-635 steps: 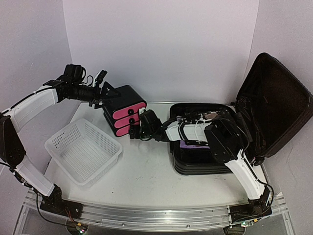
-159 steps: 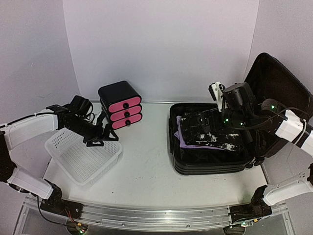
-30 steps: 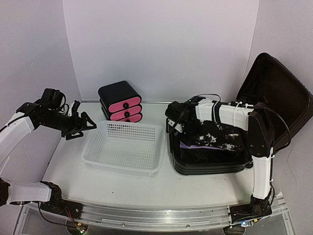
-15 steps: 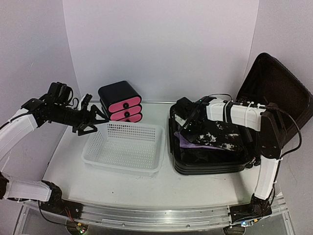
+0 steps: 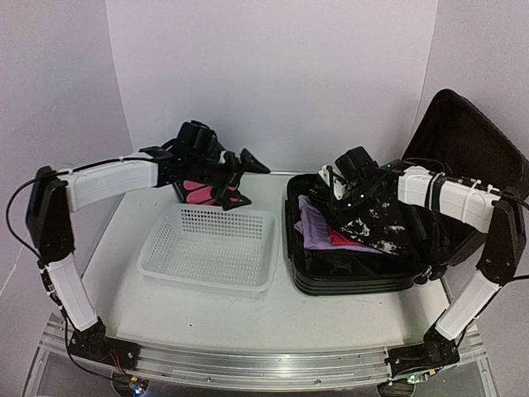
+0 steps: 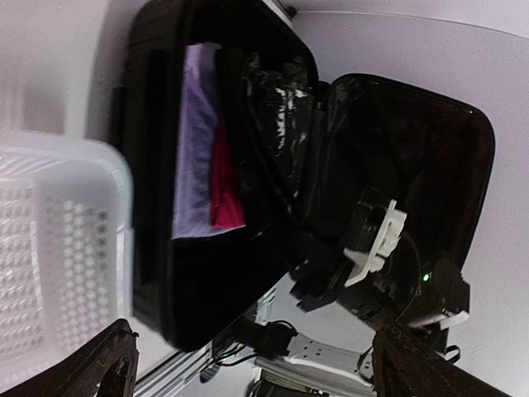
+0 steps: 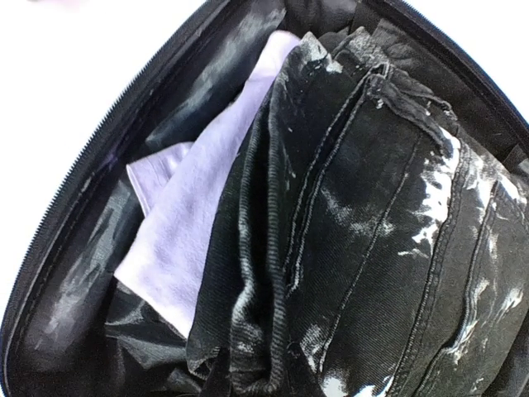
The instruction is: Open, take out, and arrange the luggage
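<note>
Luggage point(image 5: 463, 178): one black hard-shell case at 3 o'clock on the surface point(image 5: 231, 310). It lies open. The base is flat, with ribbed walls and a zip around the rim. The lid is propped up at its 2 o'clock side and shows dark fabric lining.

Relative to the grippers: the right gripper point(image 5: 336, 185) is over the base's 11 o'clock corner, inside the case outline. The left gripper point(image 5: 254, 186) hangs well apart from the case, at its 9–10 o'clock, above the basket's far edge. Its wrist camera looks toward the open luggage.

Basket point(image 5: 207, 279): one, white mesh plastic, just beside the luggage at its 9 o'clock. Nothing is visible in it.

Drawer box point(image 5: 192, 188): one, black with pink fronts, at 12 o'clock of the basket. The left gripper mostly hides it, so I cannot count the drawers.

Garments in the base: three.
- Jeans point(image 5: 376, 223): black, white-splotched, lying on top. Their 11 o'clock end is bunched up at the right gripper.
- Lavender piece point(image 5: 314, 227): under the jeans.
- Pink piece point(image 5: 343, 240): smallest, only a sliver showing.

Left gripper: fingers spread wide, holding nothing. Right gripper: closed on the jeans' raised end, its fingers largely lost against the dark cloth.
</note>
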You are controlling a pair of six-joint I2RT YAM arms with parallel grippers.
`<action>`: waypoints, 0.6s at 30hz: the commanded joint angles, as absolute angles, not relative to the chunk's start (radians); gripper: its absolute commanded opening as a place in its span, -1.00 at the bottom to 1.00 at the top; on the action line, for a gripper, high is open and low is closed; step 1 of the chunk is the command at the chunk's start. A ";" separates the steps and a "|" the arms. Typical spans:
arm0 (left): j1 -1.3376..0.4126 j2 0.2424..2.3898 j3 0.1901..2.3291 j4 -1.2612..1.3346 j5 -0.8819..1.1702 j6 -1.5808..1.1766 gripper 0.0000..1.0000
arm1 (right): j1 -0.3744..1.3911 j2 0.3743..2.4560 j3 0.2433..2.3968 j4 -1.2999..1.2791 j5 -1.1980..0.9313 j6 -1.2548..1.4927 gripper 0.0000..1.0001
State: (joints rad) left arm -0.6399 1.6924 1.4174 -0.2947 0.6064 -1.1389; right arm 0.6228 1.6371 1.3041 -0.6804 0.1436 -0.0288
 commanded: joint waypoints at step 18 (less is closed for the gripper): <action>-0.854 2.416 2.206 -0.176 0.478 -1.439 0.99 | 0.569 1.456 1.192 -0.516 -0.066 -0.057 -1.00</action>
State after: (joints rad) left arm -0.8268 2.3840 2.0903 -0.2085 0.5102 -1.4338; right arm 0.5667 1.5120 1.1973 -0.5911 0.0029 -0.0414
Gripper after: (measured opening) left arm 0.994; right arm 0.095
